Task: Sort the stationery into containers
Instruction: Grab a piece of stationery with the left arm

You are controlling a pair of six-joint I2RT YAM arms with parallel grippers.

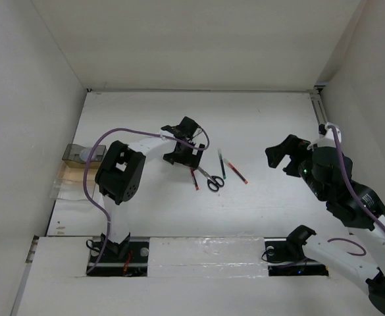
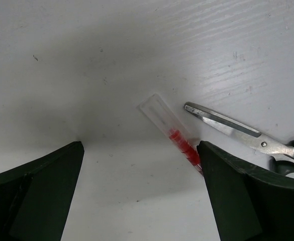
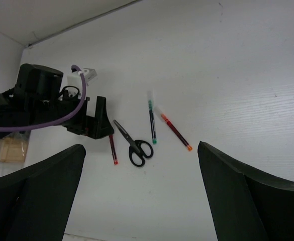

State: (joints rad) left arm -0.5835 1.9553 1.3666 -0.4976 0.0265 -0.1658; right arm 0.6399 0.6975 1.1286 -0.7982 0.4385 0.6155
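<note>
Black-handled scissors [image 1: 212, 179] lie mid-table, with a red pen [image 1: 195, 178] on their left and a green pen [image 1: 221, 164] and a red-orange pen [image 1: 235, 170] on their right. My left gripper [image 1: 187, 158] is open and low over the red pen's upper end. In the left wrist view the pen [image 2: 179, 140] lies just inside the right finger [image 2: 237, 201], beside the scissors blade [image 2: 227, 125]; the gripper [image 2: 141, 191] holds nothing. My right gripper [image 1: 281, 158] is open, empty and raised to the right of the pens. The small roll is in the grey translucent container.
The containers stand at the table's left edge: grey translucent [image 1: 83, 153], tan [image 1: 69, 174], and a faint clear one [image 1: 64, 191]. White walls enclose the table on three sides. The right wrist view shows the scissors [image 3: 134, 145] and all three pens.
</note>
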